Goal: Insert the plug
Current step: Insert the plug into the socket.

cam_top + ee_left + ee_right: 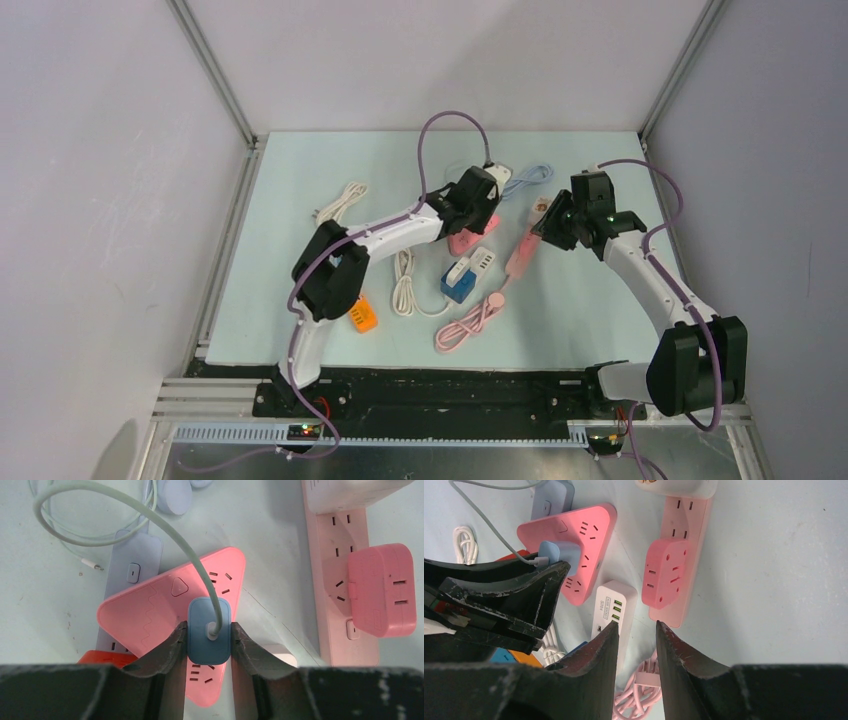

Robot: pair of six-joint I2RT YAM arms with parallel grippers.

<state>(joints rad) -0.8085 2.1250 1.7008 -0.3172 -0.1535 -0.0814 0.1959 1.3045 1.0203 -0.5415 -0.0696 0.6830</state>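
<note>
- Left hand [208, 630] is clenched on the blue plug [210, 647], right over the pink triangular strip [160, 607]. I'd call this the seating step.
- Next it needs the prongs lined up with a socket and a straight push down. The prongs are hidden from me.
- Right hand [636, 630] hovers nearby, narrowly parted and empty.
- Pale worktop [300, 200], a pink cable coil [470, 322] lying loose, bare grey walls [100, 150].

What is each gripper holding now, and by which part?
The left gripper holds the small blue rectangular plug by its two opposite sides. The right gripper holds nothing.
</note>
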